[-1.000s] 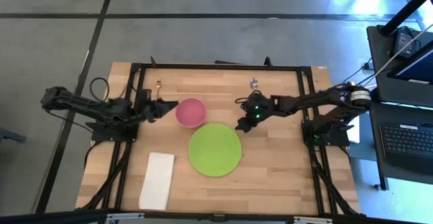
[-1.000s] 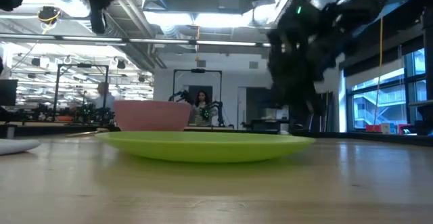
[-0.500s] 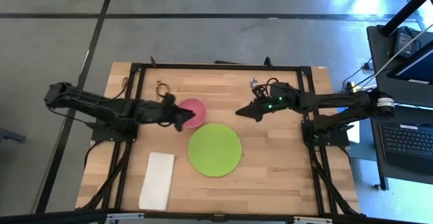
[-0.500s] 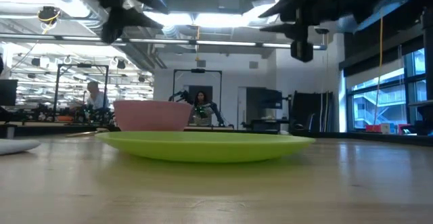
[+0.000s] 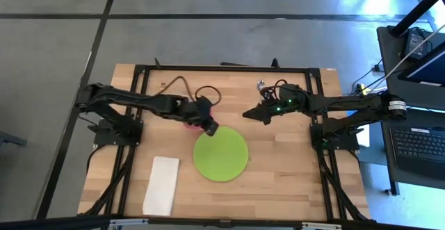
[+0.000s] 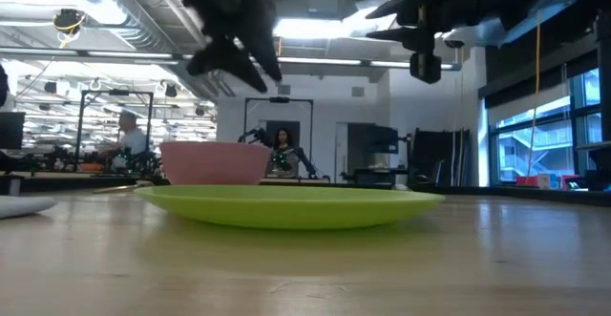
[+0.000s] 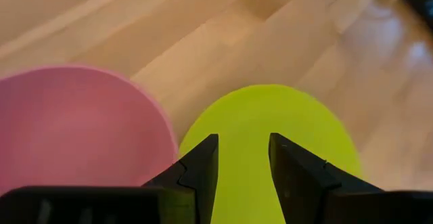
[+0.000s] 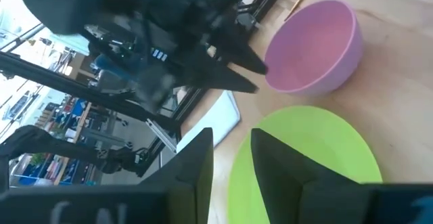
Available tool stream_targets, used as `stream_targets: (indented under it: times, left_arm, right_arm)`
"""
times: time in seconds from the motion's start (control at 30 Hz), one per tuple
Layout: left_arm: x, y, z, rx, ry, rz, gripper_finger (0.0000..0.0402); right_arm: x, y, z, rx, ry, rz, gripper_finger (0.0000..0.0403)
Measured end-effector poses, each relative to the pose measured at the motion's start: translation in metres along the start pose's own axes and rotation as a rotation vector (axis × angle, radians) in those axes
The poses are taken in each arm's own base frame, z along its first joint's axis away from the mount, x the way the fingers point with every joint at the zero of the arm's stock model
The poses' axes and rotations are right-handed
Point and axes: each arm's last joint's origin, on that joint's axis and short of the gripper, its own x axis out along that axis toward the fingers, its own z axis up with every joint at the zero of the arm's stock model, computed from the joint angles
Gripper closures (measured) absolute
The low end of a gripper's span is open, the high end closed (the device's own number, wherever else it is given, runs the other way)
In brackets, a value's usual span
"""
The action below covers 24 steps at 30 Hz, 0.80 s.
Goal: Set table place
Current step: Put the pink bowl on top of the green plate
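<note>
The lime-green plate (image 5: 220,154) lies flat on the wooden table (image 5: 292,181). The pink bowl (image 7: 74,122) stands just beyond the plate's far left edge; in the high view my left arm covers most of the bowl (image 5: 188,124). My left gripper (image 5: 211,128) is open and empty, hovering above the bowl's rim and the plate's far edge (image 7: 270,116). My right gripper (image 5: 247,114) is open and empty, held high over the table beyond the plate's far right; it also shows in the low view (image 6: 420,34). The silver spoon (image 5: 261,85) lies by the far edge. I cannot make out the gold-tipped utensil.
A white folded napkin (image 5: 161,185) lies near the table's front left corner. Bare wood lies right of the plate and along the front edge. The black frame (image 5: 222,68) borders the table. People and other robot stations show in the room behind (image 6: 124,139).
My left gripper has gone toward the table's right edge and a little nearer, from left of the pink bowl to above the bowl and the plate's far edge. My right gripper has risen from near the table and moved a little toward the far edge, then held still.
</note>
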Motion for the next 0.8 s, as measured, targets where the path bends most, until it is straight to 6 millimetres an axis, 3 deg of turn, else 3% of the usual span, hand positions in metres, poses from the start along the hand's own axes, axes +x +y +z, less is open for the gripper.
stream_targets:
  times: [0.3,0.8]
  left_arm:
    - [0.033,0.011,0.003,-0.028,0.107,0.192,0.0278]
    - [0.068,0.011,-0.012,-0.022,0.192,0.247,0.0278]
  right_arm:
    - [0.000,0.000,0.000,-0.014,0.008,0.006,0.0298]
    - [0.000,0.000,0.000,-0.018,0.009,0.005,0.0298]
